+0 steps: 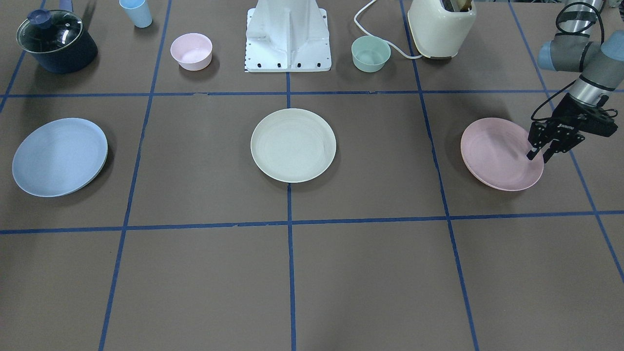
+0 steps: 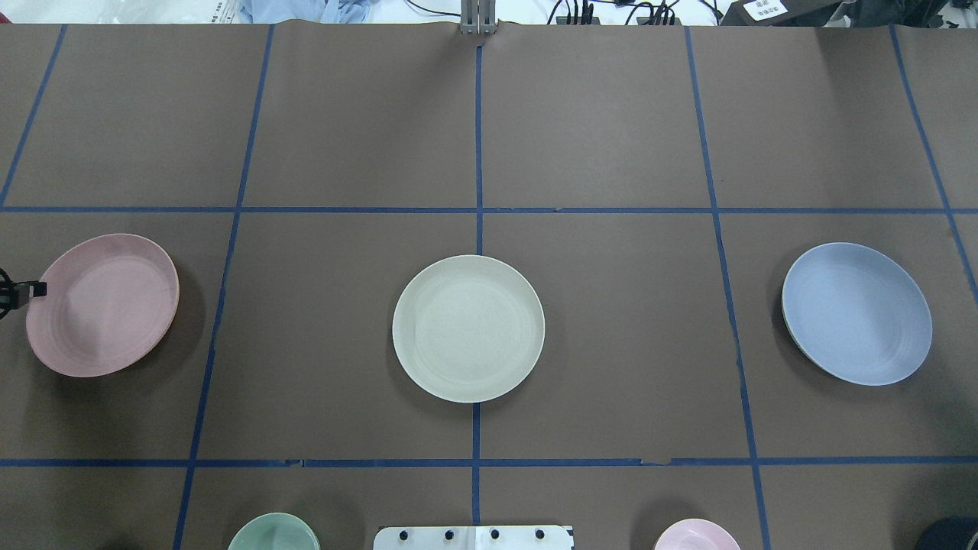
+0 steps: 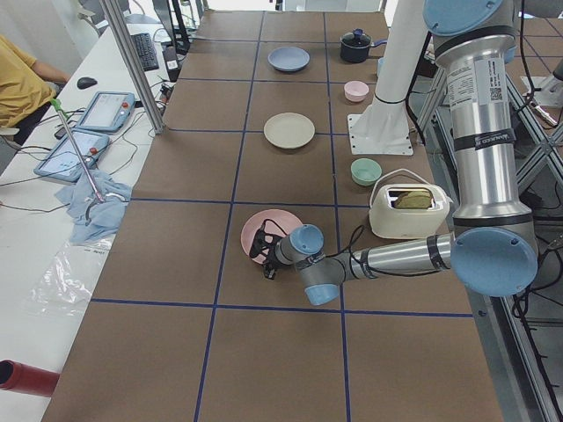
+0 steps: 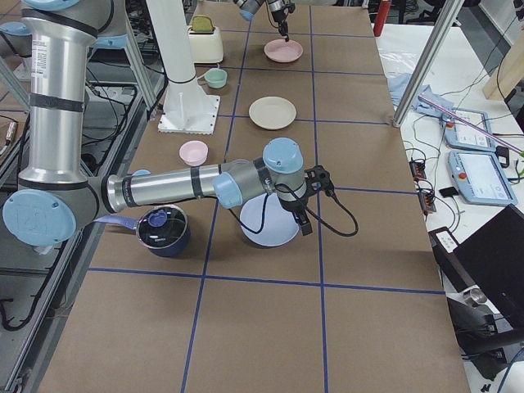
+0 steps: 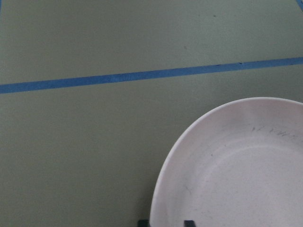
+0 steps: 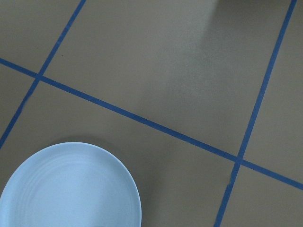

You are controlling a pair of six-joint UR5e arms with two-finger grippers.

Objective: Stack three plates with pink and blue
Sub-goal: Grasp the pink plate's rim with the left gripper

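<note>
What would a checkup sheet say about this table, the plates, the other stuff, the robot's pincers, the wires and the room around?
Surface: brown table, marked off by blue tape lines.
Job's things: cream plate in the middle, pink plate and blue plate at opposite ends; all apart, none stacked.
Clutter: lidded pot, blue cup, pink bowl, mint bowl and toaster along the robot's side.
Pincers: left pincer nearly shut, a fingertip on each side of the pink plate's rim; right pincer at the blue plate, open or shut cannot be told.
Cables: white toaster cord lies on the table; black cable loops off the left wrist.
Surroundings: person in yellow, tablets and blue cloth on a side bench.
</note>
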